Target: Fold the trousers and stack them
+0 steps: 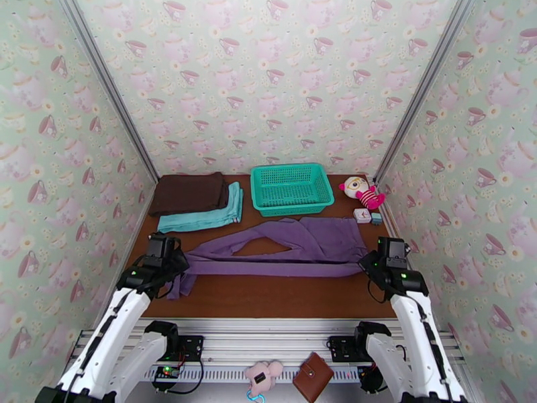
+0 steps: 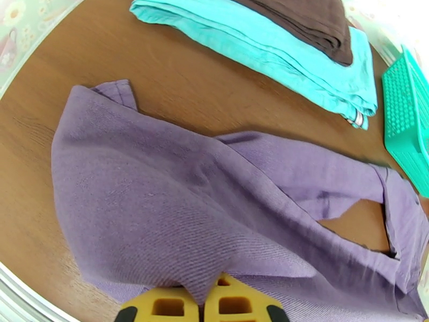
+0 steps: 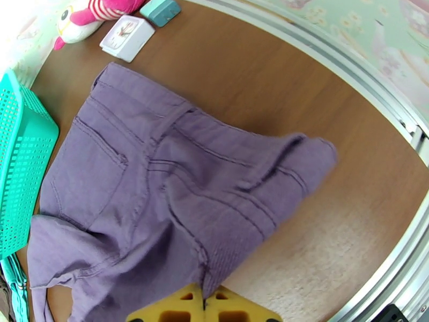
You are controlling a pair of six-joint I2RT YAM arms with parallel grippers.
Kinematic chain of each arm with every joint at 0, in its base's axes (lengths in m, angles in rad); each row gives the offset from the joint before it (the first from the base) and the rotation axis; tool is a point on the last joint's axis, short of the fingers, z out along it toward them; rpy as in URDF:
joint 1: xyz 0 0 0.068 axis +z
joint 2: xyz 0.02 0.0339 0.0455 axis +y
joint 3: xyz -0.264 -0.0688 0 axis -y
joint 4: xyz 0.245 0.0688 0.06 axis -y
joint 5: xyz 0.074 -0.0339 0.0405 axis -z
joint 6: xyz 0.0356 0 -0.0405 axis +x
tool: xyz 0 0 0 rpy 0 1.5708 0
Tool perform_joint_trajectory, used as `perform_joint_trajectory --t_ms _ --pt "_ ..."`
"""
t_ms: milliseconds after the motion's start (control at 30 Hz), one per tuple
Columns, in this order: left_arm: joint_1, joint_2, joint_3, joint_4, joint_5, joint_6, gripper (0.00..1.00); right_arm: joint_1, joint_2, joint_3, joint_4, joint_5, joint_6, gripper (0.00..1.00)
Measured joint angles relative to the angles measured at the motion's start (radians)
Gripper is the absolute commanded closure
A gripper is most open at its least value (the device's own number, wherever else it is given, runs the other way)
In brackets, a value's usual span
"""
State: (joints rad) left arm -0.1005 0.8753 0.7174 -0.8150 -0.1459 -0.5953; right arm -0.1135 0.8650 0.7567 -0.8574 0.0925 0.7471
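The purple trousers (image 1: 302, 246) lie spread across the brown table, legs running left and waist at the right. My left gripper (image 1: 178, 269) is shut on a leg near its hem. In the left wrist view its yellow fingers (image 2: 161, 308) pinch a raised fold of the trousers (image 2: 177, 205). My right gripper (image 1: 371, 262) is shut on the waist end. In the right wrist view its yellow fingers (image 3: 177, 309) clamp a fold of the trousers (image 3: 161, 194) below the waistband, with a back pocket facing up.
A teal mesh basket (image 1: 291, 188) stands at the back centre. A dark brown folded garment (image 1: 189, 193) lies on a teal folded garment (image 1: 205, 216) at the back left. A plush toy (image 1: 362, 191), a small white clock (image 1: 362, 215) and a teal block (image 1: 376, 218) sit at the back right.
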Motion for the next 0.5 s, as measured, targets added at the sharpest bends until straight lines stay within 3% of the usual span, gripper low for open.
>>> perform_joint_trajectory --t_ms 133,300,433,500 --pt "0.018 0.084 0.036 0.023 0.031 0.019 0.76 -0.001 0.087 0.140 0.002 0.008 -0.027 1.00" --pt "0.024 0.101 0.019 0.073 0.080 0.026 0.73 -0.050 0.077 0.260 0.007 0.035 -0.071 1.00" --pt "0.027 0.132 -0.002 0.114 0.117 0.033 0.95 -0.065 0.085 0.274 0.011 0.032 -0.086 1.00" --pt "0.027 0.154 -0.009 0.129 0.127 0.035 0.98 -0.065 0.097 0.271 0.015 0.027 -0.089 1.00"
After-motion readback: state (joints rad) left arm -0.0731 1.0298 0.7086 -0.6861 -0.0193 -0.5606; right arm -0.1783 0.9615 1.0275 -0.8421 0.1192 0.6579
